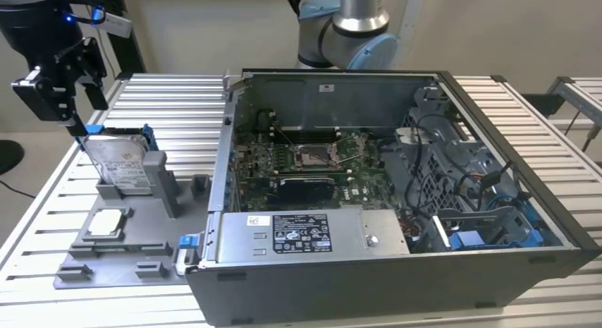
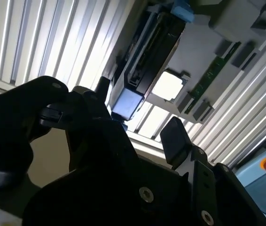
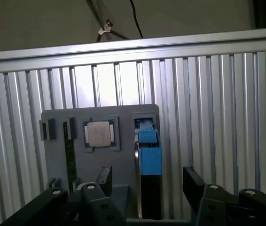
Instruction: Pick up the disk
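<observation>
Blue-framed metal disk (image 3: 149,151) stands on edge below the spread claw (image 3: 147,173); stiff, weighty, probably best pinched across flat faces.

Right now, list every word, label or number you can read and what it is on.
Disk: white label, print too small to read.
Grey box in the computer case: black-and-white label, print too small to read.
Small white sticker on the case's rear wall: blurred, unreadable.
No text can be quoted.
</observation>
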Motion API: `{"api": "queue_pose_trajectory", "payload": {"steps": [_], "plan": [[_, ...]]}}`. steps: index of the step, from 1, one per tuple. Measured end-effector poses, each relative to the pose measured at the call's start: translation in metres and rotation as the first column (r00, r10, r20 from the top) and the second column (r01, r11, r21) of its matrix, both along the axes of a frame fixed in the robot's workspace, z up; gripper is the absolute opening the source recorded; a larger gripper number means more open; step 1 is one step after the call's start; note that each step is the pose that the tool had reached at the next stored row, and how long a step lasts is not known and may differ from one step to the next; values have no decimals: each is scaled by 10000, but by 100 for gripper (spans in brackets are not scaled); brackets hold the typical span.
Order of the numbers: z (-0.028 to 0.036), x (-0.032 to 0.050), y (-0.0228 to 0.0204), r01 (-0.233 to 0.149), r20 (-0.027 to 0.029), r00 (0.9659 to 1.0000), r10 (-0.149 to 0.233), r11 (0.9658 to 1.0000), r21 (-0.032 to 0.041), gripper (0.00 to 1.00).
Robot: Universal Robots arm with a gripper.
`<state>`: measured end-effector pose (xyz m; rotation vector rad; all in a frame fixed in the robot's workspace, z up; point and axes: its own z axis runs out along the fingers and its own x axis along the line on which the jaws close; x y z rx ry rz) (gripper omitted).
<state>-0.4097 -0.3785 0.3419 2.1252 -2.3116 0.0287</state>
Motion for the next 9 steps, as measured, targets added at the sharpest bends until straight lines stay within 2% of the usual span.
{"api": "queue_pose_trajectory", "payload": {"steps": [5,9], "plan": [[-87,-36,19,-225,160,9996,225,9997,-2,100],[-160,-58,38,-412,252,9988,412,9992,-5,100]]}}
